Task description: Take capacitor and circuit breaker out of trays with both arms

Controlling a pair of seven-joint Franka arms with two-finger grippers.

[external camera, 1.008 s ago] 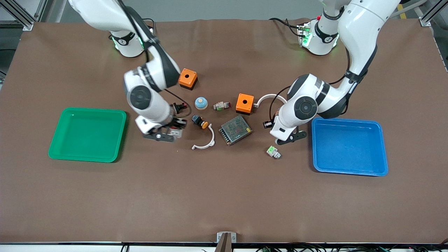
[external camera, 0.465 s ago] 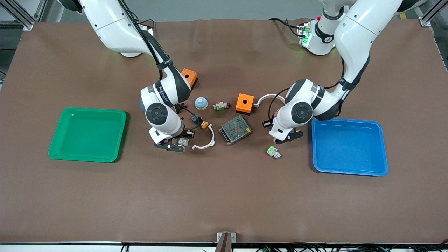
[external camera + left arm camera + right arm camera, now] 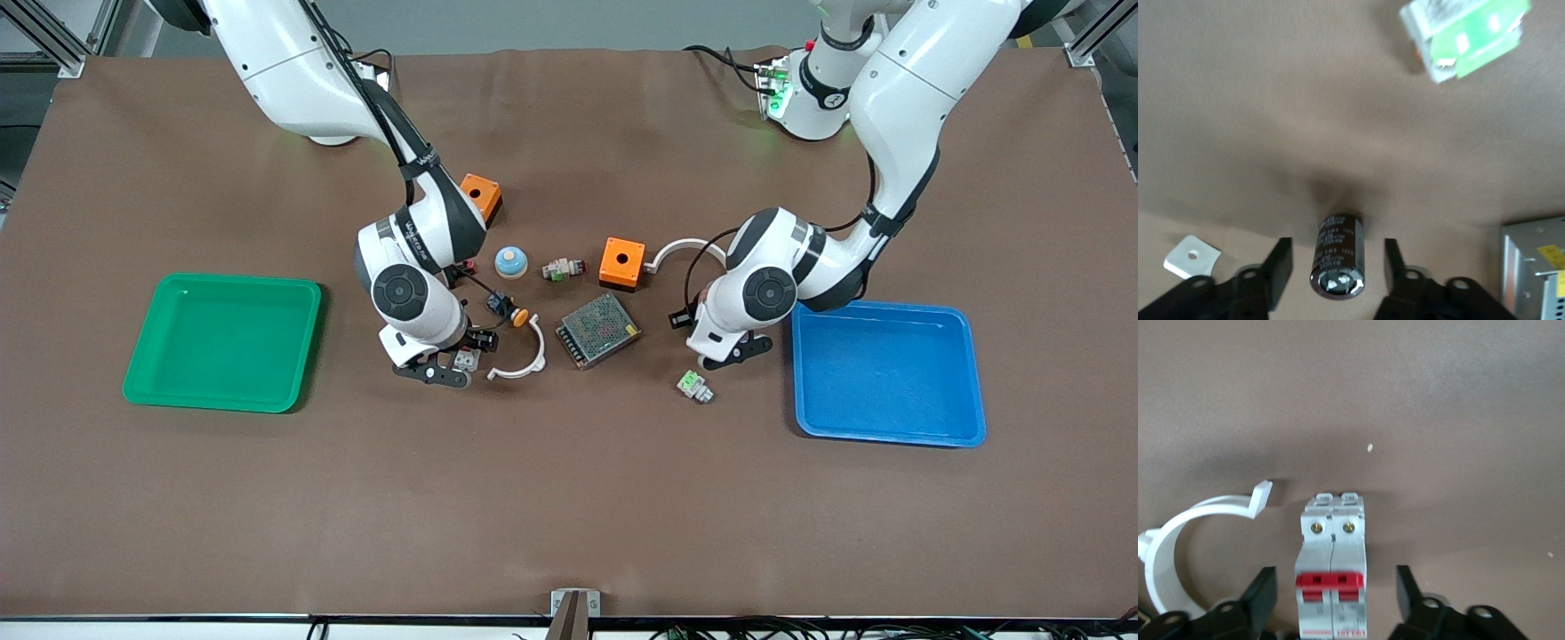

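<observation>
The capacitor (image 3: 1338, 255), a stubby black cylinder with a pale end, lies on the brown mat between the spread fingers of my left gripper (image 3: 1337, 270), untouched. The front view hides it under my left gripper (image 3: 727, 353), low beside the blue tray. The breaker (image 3: 1333, 577), a white-grey block with red levers, lies between the open fingers of my right gripper (image 3: 1335, 593), with gaps on both sides. In the front view the breaker (image 3: 464, 359) shows at my right gripper (image 3: 442, 366), next to a white clamp.
Green tray (image 3: 222, 342) at the right arm's end, blue tray (image 3: 889, 373) at the left arm's end. Between them: mesh box (image 3: 598, 330), two orange boxes (image 3: 621, 260), orange-capped push button (image 3: 508, 309), white clamps (image 3: 520, 360), green-and-white connector (image 3: 694, 386).
My right gripper moved toward the left arm's end and came round the breaker. My left gripper shifted slightly beside the blue tray. Both are moving now.
</observation>
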